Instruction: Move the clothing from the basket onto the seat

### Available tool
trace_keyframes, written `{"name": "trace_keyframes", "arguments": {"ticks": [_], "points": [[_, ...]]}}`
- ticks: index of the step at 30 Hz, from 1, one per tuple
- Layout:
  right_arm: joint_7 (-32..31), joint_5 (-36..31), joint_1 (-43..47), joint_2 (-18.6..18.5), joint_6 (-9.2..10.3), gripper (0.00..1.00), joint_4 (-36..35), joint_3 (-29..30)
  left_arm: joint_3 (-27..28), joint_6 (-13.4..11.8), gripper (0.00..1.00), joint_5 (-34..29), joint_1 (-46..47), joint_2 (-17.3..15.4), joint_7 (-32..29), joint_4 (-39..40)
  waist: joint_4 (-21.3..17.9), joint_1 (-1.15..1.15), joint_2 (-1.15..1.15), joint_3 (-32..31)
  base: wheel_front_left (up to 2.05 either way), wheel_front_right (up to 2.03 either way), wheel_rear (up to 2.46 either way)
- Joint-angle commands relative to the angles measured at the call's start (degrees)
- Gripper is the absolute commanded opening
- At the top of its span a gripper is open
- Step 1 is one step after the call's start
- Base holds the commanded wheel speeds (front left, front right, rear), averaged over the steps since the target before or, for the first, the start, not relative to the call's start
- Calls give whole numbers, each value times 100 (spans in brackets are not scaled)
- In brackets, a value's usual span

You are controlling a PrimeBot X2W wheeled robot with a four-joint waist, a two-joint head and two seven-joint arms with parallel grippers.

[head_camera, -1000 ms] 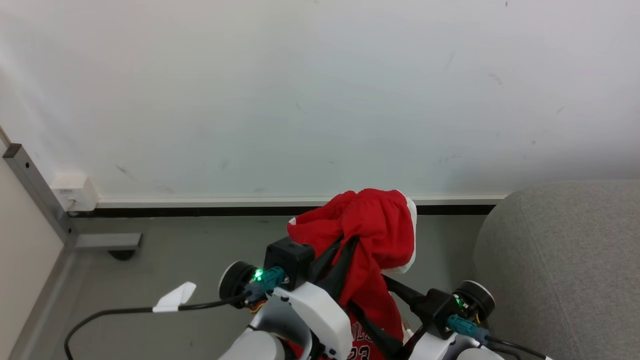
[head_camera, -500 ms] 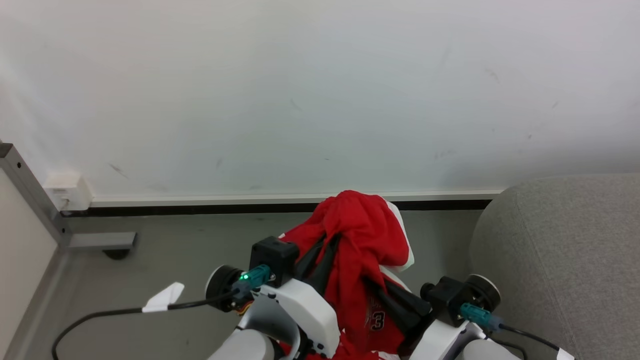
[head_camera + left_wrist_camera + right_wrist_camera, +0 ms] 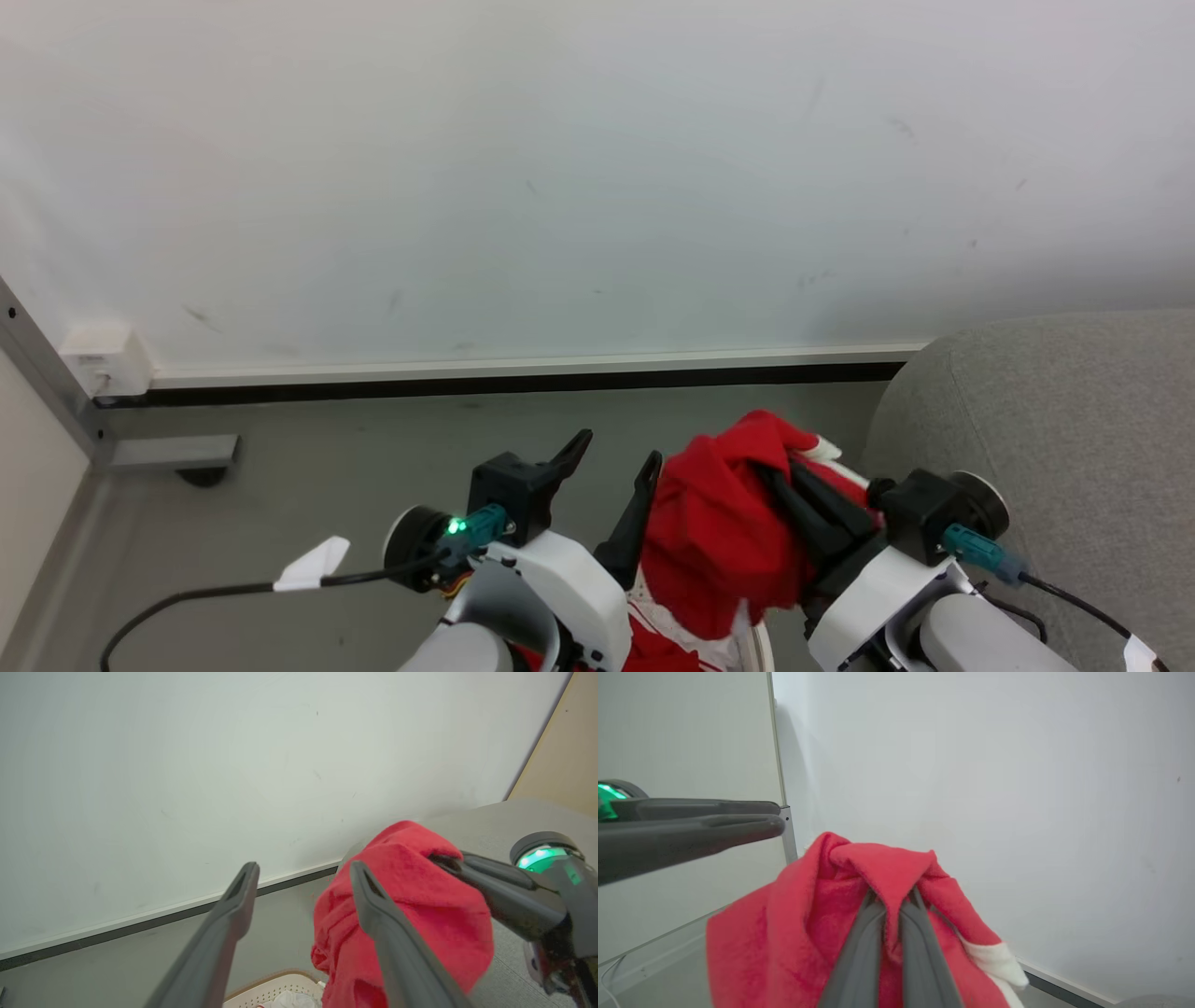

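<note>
The red clothing (image 3: 719,537) has passed rightward since the earlier frame: the left tool (image 3: 616,450) now stands spread and empty, while the right tool (image 3: 780,476) pinches its bunched top. It hangs above the basket (image 3: 280,988), just left of the seat (image 3: 1074,420), likely handed over for reach.
</note>
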State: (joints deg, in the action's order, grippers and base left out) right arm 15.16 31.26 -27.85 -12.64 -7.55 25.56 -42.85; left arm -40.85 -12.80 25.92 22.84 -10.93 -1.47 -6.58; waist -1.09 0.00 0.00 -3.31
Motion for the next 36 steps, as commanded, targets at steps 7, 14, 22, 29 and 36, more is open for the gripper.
{"name": "trace_keyframes", "arguments": {"ticks": [7, 14, 22, 29, 36], "points": [[-1, -182, 179, -183, 12, 0, -200, 434, -39, 18, 100, 37, -70, 3, 80, -47, -89, 0, 0, 28, 0, 0, 0], [-1, -284, 248, -306, 13, 0, -351, 753, -68, 32, 100, 67, -75, 13, 163, -65, -271, 0, 0, 88, 0, 0, 0], [-2, -362, 361, -421, 12, 0, -509, 1055, -109, 54, 100, 94, -52, 32, 205, -69, -654, 0, 0, 165, 0, 0, 0], [-1, -430, 438, -523, 13, 0, -631, 1304, -198, 94, 100, 97, -43, 78, 218, -76, -989, 0, 0, 247, 0, 0, 0], [-1, -480, 546, -652, 12, 0, -766, 1448, -288, 126, 100, 110, -76, 114, 247, -102, -1431, 0, 0, 276, 0, 0, 0]]}}
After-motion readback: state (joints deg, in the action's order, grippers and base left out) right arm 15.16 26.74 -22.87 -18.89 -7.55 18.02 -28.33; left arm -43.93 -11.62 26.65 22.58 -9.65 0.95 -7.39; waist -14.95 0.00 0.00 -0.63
